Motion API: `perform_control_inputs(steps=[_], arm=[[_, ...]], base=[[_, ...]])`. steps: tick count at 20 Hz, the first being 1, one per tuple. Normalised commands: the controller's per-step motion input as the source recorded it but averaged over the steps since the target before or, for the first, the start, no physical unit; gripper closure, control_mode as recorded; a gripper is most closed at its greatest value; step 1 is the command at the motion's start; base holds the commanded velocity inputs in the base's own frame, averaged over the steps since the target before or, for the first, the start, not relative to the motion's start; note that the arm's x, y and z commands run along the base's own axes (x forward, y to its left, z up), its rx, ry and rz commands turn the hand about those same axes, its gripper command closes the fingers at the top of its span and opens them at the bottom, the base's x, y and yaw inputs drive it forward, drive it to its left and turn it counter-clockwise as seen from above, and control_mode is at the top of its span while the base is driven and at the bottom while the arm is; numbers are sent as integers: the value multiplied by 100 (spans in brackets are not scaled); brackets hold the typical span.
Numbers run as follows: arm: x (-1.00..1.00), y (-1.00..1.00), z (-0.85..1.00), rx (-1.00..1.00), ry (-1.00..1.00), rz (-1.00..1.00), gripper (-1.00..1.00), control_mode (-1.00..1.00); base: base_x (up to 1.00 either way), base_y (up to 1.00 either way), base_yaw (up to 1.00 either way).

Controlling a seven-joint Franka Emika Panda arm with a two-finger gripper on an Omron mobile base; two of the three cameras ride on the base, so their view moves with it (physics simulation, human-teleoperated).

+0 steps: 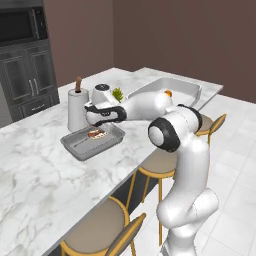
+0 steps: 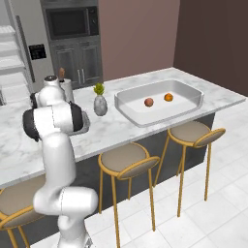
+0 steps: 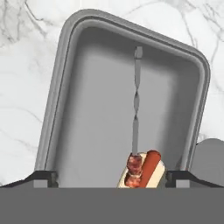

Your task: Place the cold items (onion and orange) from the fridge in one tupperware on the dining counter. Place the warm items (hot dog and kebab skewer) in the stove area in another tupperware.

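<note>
My pincer (image 3: 112, 177) hangs wide open and empty over the grey tub (image 3: 65, 87) on the worktop (image 1: 40, 175); hot dog (image 3: 148, 168) and skewer (image 3: 136, 113) lie inside it, touching.

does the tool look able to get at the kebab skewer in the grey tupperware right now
Probably yes. The tool hangs open directly over the grey tupperware, and the kebab skewer lies uncovered, though its meat end touches the hot dog.

Two tupperware containers, grey tupperware (image 1: 80, 148) and white tupperware (image 2: 193, 92), one hot dog (image 3: 149, 165), one kebab skewer (image 3: 136, 122), one onion (image 2: 148, 102), one orange (image 2: 168, 97), three stools (image 2: 123, 160), one vase (image 2: 100, 104), one paper towel roll (image 1: 77, 107).
</note>
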Motion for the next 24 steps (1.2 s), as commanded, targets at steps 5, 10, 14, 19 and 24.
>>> perform_control_inputs(steps=[5, 10, 14, 19, 24], arm=[[-100, -40, 100, -7, -29, 9, -100, -100], [-100, -89, 95, -3, -27, 2, -100, -100], [-100, -100, 83, 0, -10, -1, -100, -100], [-100, -99, 27, 0, 2, -6, -100, -100], [-100, -100, -2, 0, 0, -3, -100, -100]], base=[[0, 0, 0], [0, 0, 0], [0, 0, 0], [0, 0, 0], [0, 0, 0]])
